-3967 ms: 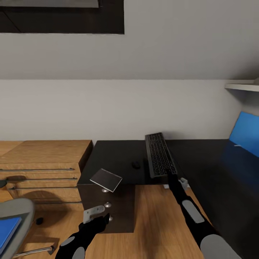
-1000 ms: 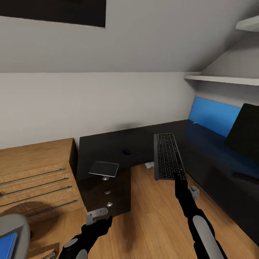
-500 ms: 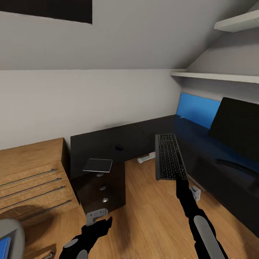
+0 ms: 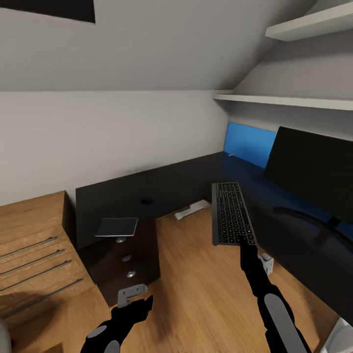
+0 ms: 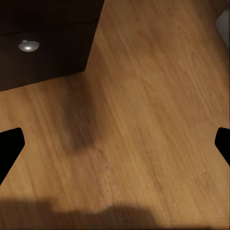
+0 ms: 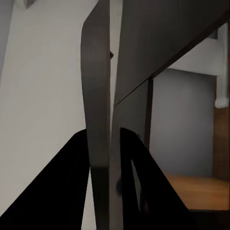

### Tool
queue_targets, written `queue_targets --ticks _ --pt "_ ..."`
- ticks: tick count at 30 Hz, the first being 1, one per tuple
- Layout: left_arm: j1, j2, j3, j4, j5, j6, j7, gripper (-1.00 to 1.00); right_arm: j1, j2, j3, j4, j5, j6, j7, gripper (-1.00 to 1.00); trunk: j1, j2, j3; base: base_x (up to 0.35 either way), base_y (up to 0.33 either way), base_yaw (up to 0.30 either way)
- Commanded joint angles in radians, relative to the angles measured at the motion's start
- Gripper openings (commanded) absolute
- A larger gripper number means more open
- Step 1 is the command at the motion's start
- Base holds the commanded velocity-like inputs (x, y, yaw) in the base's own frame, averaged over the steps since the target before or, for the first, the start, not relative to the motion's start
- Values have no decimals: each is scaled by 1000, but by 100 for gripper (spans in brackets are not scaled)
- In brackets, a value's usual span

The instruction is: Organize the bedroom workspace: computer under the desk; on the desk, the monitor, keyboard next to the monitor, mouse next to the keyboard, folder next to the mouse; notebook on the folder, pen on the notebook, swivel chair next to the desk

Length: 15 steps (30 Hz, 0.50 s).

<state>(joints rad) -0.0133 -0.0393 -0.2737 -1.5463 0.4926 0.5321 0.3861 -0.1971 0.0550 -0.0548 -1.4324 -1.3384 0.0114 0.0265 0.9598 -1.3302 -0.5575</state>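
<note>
1. We see the desk point(image 4: 196, 179) running along the back wall and turning down the right wall
2. The monitor point(image 4: 314, 169) stands on its right wing
3. The mouse point(image 4: 146, 200) lies on the back wing; the notebook point(image 4: 116, 227) overhangs its left front corner
4. The keyboard point(image 4: 231, 213) is in the air in front of the desk's inner corner, over the floor point(image 4: 196, 274)
5. A wooden chest point(image 4: 34, 245) stands left of the desk

Attic bedroom workspace.
Sloped grey ceiling point(image 4: 162, 44) above an L-shaped black desk point(image 4: 162, 189); monitor point(image 4: 314, 169) on it, white shelves point(image 4: 289, 100) above, wooden chest point(image 4: 29, 235) beside, plank floor point(image 4: 196, 274) below.
</note>
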Motion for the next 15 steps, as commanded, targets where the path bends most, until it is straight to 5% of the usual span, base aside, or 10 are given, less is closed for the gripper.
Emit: queue_targets --ticks 1,10,15 --pt "-1 0 -1 -1 11 2 10 100 -1 1 -1 0 -12 1 5 -100 0 -1 -2 0 108 -219" --pt "-1 -1 -1 2 11 2 10 100 -1 0 -8 0 -12 2 5 -100 0 -1 -13 -5 103 -219" --pt "-1 -1 -1 3 11 2 10 100 -1 0 -8 0 -12 1 6 -100 0 -1 -18 -254 1 -219"
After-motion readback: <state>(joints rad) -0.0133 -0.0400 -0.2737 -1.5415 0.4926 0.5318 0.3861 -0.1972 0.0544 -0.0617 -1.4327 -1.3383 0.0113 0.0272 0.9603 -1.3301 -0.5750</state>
